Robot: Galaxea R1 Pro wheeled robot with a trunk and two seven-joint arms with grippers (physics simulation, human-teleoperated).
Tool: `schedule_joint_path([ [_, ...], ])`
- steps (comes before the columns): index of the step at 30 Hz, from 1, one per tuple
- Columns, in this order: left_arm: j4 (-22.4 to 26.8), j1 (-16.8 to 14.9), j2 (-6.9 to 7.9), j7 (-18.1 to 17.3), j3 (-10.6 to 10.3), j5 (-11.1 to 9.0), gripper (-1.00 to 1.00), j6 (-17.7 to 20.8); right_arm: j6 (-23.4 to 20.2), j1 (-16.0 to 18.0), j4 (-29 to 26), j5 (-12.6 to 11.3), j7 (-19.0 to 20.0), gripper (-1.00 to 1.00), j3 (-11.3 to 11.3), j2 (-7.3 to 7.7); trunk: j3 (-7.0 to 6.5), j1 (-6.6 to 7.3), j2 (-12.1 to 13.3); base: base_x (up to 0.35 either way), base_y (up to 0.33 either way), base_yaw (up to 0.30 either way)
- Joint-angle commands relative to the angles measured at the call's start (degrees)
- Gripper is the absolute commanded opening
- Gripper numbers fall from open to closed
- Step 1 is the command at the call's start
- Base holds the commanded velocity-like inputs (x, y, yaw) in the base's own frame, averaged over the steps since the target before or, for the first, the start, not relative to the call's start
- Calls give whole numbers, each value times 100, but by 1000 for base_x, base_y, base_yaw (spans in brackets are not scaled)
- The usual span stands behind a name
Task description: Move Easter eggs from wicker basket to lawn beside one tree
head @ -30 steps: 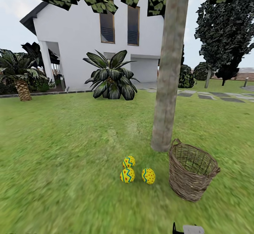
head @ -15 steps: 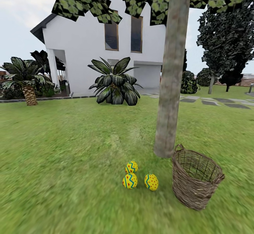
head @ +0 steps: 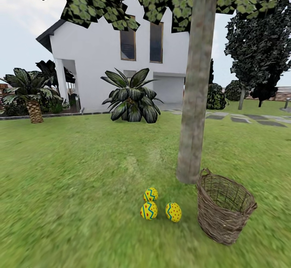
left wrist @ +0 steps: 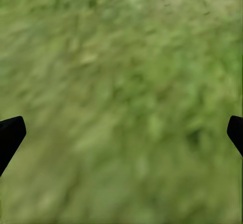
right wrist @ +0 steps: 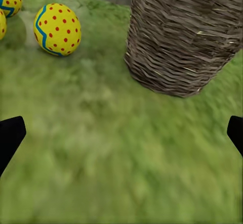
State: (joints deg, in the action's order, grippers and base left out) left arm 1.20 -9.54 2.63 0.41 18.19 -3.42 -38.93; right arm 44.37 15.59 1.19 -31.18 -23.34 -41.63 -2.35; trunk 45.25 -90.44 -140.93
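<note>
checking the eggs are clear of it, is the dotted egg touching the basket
Apart. The right wrist view shows grass between the dotted egg and the basket.

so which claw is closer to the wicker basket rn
Right. The right claw hangs open over grass with the wicker basket just ahead and a dotted egg beside it. The left claw, also open, looks down at bare lawn.

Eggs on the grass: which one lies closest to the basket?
The egg alone on the right, red dots facing us; the other two sit stacked farther left from the basket.
</note>
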Motion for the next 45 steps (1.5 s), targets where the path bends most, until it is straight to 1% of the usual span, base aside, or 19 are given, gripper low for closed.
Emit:
schedule_joint_path([
  [1,-6,-4,-3,4,-27,-35,100,-23,11,5,13,-20,-30,100,-48,-3,-3,24,38,0,0,0],
  [4,-6,-4,3,8,-24,-39,100,-45,11,5,13,-20,-30,100,-47,19,-30,90,159,0,0,0],
  [6,-6,-4,22,15,-15,-56,100,-50,11,5,13,-24,-30,100,-52,97,-49,134,239,0,0,0],
  [10,-6,-4,27,13,-9,-248,100,-53,16,5,13,-28,-30,100,-56,179,-85,222,399,0,0,0],
  [16,-6,-4,21,12,-9,-296,100,-62,19,5,14,-29,-30,100,-62,176,-139,354,640,0,0,0],
  [30,-6,-4,16,12,-9,-300,100,-62,51,5,14,-25,-30,100,-65,171,-266,661,1202,0,0,0],
  [38,-6,-4,19,7,-9,-299,100,-61,62,0,18,-20,-27,100,-65,191,-195,661,1202,0,0,0],
  [39,-6,0,25,9,-9,-301,100,-58,78,-62,19,-20,-23,100,-65,193,-186,661,1202,0,0,0],
  [41,-6,26,49,11,-9,-305,100,-54,214,-309,21,-20,-20,100,-65,192,-168,661,1202,0,0,0],
  [42,-6,73,60,11,-9,-306,100,-62,396,-436,21,-20,-21,100,-65,193,-159,661,1202,0,0,0],
  [43,-6,163,70,7,-9,-307,100,-88,818,-582,21,-17,-28,100,-65,197,-151,661,1202,0,0,0],
  [45,-6,243,71,5,-9,-308,100,-227,1341,-709,21,-13,-49,100,-65,189,-133,661,1202,0,0,0],
])
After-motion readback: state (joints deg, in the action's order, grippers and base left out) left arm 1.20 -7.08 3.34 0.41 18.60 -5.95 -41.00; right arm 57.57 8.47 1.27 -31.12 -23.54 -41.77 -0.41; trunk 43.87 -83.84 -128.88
